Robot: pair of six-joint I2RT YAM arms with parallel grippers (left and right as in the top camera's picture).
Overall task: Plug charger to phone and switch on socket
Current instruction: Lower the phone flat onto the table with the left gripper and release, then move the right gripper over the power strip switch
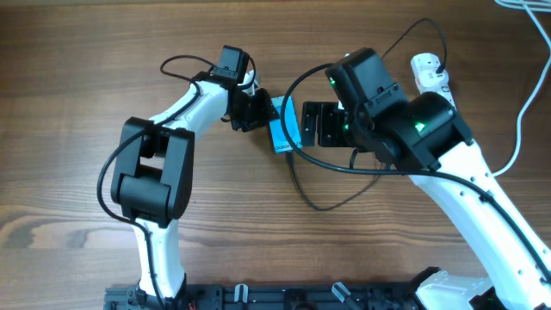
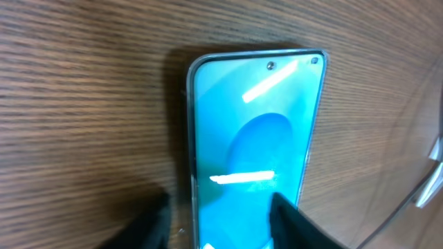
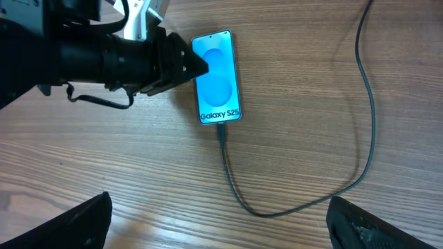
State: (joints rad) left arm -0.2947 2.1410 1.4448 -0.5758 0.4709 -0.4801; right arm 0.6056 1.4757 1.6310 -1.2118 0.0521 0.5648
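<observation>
The phone [image 3: 217, 72] lies flat on the wooden table, turquoise screen up, with its white "Galaxy S25" strip at the near end. It also shows in the overhead view [image 1: 284, 126] and fills the left wrist view [image 2: 252, 138]. The charger [image 3: 239, 194], a thin black cable, has its small plug [image 3: 221, 129] seated against the phone's end by the white strip. My left gripper [image 2: 225, 225] is open and low over the phone's left edge, one finger over the screen and one over the table. My right gripper [image 3: 221, 225] is wide open and empty, above the cable loop. The socket [image 1: 429, 73] lies at the far right.
A thick white cord [image 1: 523, 95] runs down the far right edge from the socket. The black cable [image 1: 405, 39] loops across the table in front of the phone [image 1: 323, 205] and arcs back toward the socket. The arm bases stand along the near edge.
</observation>
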